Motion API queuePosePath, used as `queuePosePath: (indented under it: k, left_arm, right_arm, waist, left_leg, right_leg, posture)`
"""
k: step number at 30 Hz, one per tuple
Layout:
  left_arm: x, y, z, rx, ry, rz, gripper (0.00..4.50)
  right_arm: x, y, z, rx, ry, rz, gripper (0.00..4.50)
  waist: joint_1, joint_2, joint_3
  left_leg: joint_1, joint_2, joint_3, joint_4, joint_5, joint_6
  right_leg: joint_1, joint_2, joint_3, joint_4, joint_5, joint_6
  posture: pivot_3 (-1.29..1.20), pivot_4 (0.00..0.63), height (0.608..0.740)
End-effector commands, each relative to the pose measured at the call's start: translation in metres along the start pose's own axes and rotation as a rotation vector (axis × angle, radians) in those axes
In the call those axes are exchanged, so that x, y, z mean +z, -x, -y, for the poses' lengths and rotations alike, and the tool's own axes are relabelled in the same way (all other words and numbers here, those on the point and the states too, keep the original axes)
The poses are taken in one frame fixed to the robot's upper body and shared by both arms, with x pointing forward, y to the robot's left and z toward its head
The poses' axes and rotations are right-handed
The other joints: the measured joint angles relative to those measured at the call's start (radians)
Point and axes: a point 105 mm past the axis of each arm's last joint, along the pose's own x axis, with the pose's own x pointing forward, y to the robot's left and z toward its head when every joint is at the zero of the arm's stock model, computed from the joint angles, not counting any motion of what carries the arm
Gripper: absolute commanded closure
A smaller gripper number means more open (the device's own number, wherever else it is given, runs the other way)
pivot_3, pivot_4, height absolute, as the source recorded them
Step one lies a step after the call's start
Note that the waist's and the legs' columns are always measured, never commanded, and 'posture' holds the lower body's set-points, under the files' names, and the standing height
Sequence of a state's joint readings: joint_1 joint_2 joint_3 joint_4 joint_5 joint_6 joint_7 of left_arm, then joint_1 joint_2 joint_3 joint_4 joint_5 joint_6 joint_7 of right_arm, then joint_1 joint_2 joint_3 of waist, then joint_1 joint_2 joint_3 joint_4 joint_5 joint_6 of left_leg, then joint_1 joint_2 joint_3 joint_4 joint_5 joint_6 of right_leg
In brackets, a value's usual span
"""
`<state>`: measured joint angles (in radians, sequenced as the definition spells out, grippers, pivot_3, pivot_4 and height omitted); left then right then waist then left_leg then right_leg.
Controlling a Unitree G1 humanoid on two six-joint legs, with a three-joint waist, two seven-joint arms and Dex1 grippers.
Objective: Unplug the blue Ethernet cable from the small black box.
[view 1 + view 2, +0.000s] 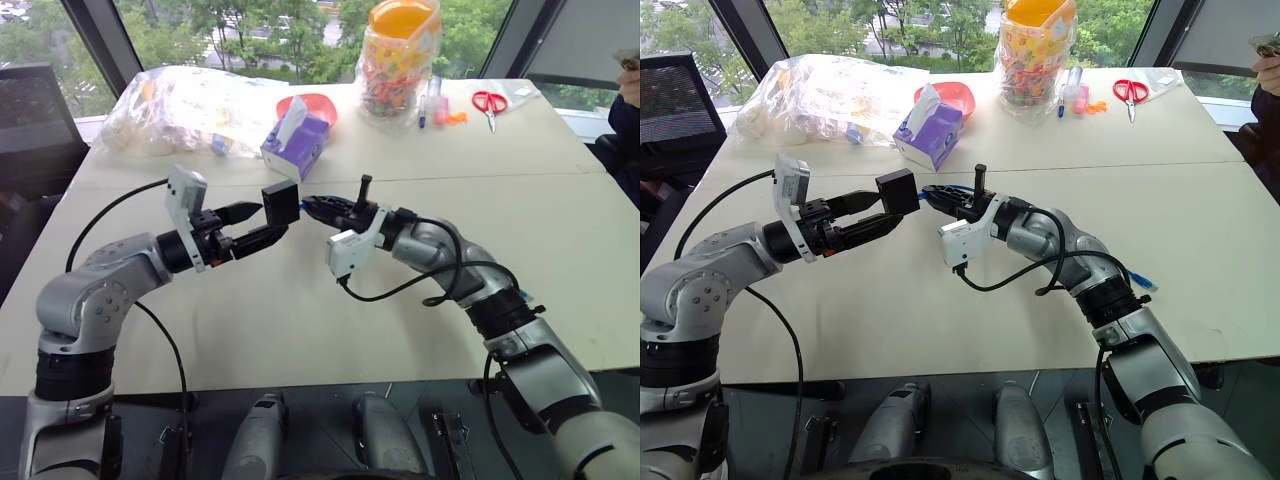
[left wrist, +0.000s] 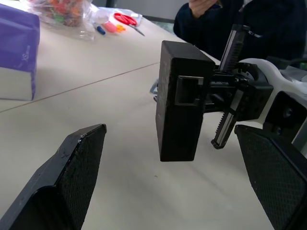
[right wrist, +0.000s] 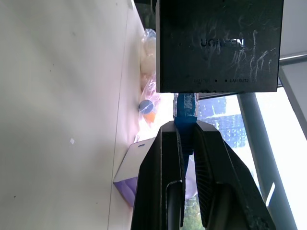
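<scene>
hidden: most of the blue Ethernet cable sits behind the fingers, only its plug end visible | small black box: matte, flat, held up above the counter, plug still seated | right end effector pinching the plug | left end effector spread, flanking the box | right wrist view shows faint lettering on the box

Surface: pale beige table, a seam running left to right across it at mid depth. Nearly all resting items sit on the far part. Far left: crumpled clear plastic bag with pale contents. Right of it, a purple tissue box, a red bowl just behind. Far centre: clear jar with orange lid, full of colourful pieces. Further right: marker pens, then red-handled scissors. Near half bare but for a blue item beside the right arm.
</scene>
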<state>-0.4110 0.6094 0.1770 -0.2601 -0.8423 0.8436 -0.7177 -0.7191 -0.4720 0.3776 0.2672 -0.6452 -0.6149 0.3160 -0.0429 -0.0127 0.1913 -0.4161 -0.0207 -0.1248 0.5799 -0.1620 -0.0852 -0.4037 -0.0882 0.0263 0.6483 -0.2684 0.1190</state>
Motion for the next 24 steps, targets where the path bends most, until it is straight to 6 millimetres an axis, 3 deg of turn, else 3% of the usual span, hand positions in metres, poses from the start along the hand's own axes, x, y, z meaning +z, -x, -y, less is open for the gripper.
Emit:
queuePosePath:
  k: [1, 4, 11, 18, 24]
  left_arm:
    - [0.01, -0.001, 0.005, -0.034, -0.029, 0.022, 0.0]
    - [0.01, -0.003, 0.007, -0.046, -0.031, 0.026, 0.92]
    - [0.007, -0.006, 0.009, -0.055, -0.027, 0.036, 4.04]
    - [0.002, -0.003, 0.006, -0.039, -0.047, 0.004, 4.04]
    - [-0.003, 0.004, 0.011, -0.079, -0.044, -0.03, 4.04]
  right_arm:
    - [0.009, 0.0, 0.014, -0.047, 0.027, 0.033, 4.45]
    - [0.011, 0.0, 0.013, -0.035, 0.028, 0.044, 4.5]
    - [0.015, 0.001, 0.011, -0.017, 0.029, 0.06, 4.5]
    - [0.017, 0.001, 0.01, 0.0, -0.064, 0.077, 4.5]
    - [0.007, 0.003, 0.014, 0.111, -0.331, 0.082, 1.8]
  waist:
    - [0.0, 0.0, 0.0]
    - [-0.002, 0.0, 0.0]
    - [0.0, 0.0, 0.0]
    - [-0.001, 0.0, 0.0]
    - [-0.002, 0.0, 0.0]
  left_leg:
    - [0.0, 0.0, 0.0, 0.0, 0.0, 0.0]
    - [0.0, 0.0, 0.0, 0.0, 0.0, 0.0]
    - [0.0, 0.0, 0.0, 0.0, 0.0, 0.0]
    - [0.0, 0.0, 0.0, 0.0, 0.0, 0.0]
    - [0.0, 0.0, 0.0, 0.0, 0.0, 0.0]
  right_leg:
    - [0.0, 0.0, 0.0, 0.0, 0.0, 0.0]
    - [0.0, 0.0, 0.0, 0.0, 0.0, 0.0]
    - [0.0, 0.0, 0.0, 0.0, 0.0, 0.0]
    - [0.0, 0.0, 0.0, 0.0, 0.0, 0.0]
    - [0.0, 0.0, 0.0, 0.0, 0.0, 0.0]
  posture:
    - [0.0, 0.15, 0.726]
    - [0.0, 0.15, 0.726]
    - [0.0, 0.15, 0.726]
    - [0.0, 0.15, 0.726]
    - [0.0, 0.15, 0.726]
